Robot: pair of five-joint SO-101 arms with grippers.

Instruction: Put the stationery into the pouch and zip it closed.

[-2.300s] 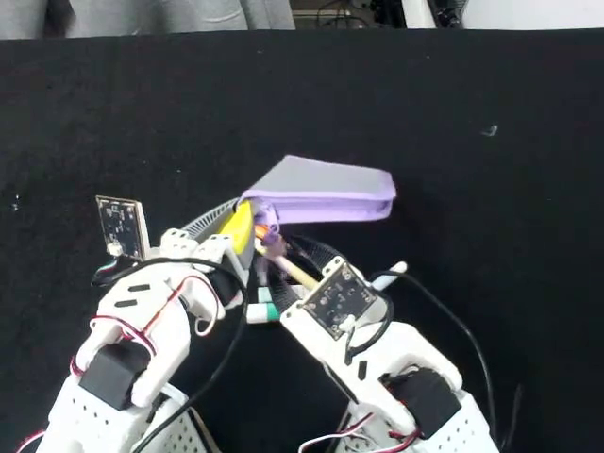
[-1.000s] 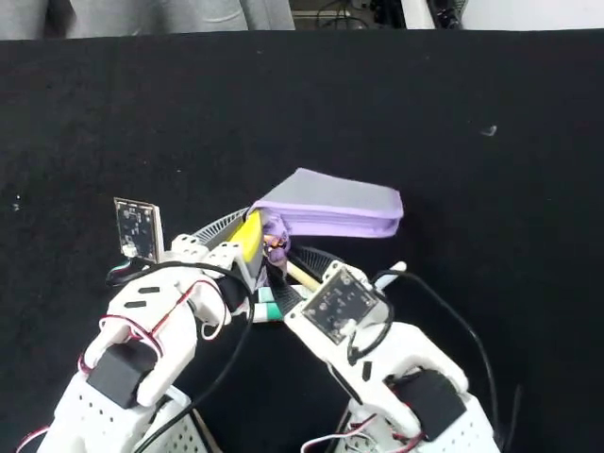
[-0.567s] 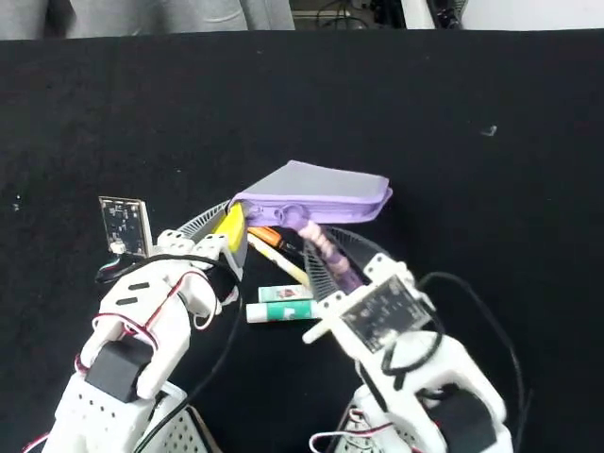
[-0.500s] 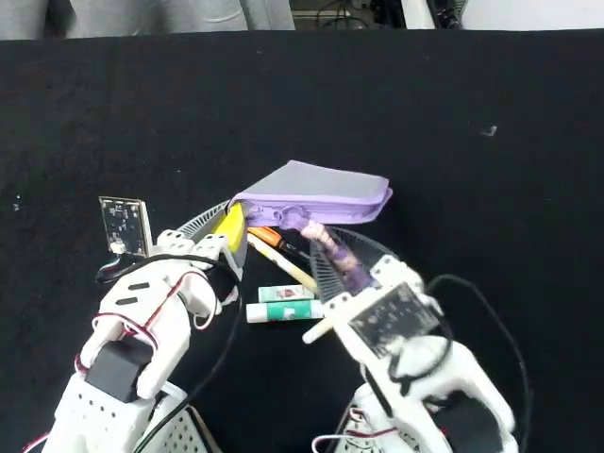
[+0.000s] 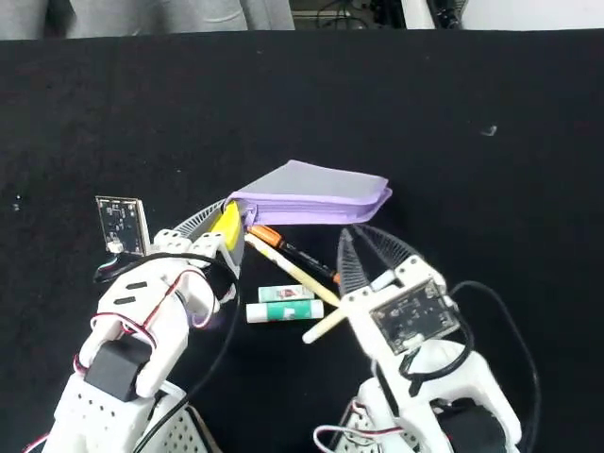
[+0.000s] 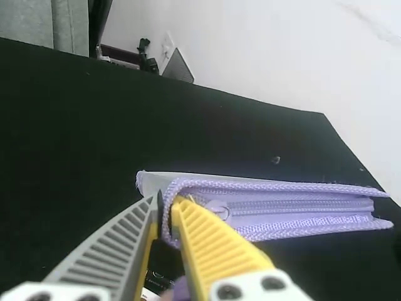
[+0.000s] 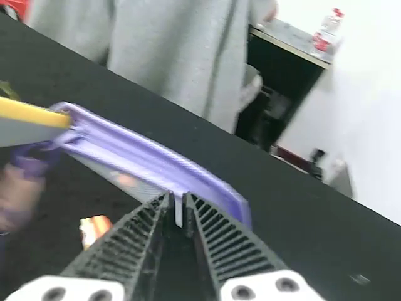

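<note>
While the pouch [image 5: 316, 184] is being pinched at one corner by the left fingers [image 6: 207, 244], the right fingers [image 7: 219, 235] are being held closed, empty, nearby. The pencil [image 5: 297, 276] and green-white sticks [image 5: 283, 293] are lying outside on the table [image 5: 491, 236].

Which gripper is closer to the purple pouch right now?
Left. The left gripper pinches the pouch at its corner; the right gripper is close beside its long side.

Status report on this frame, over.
Left gripper shut on pouch corner. Right gripper close by pouch. Pencil, pen, two green-white pieces on table, outside pouch.
</note>
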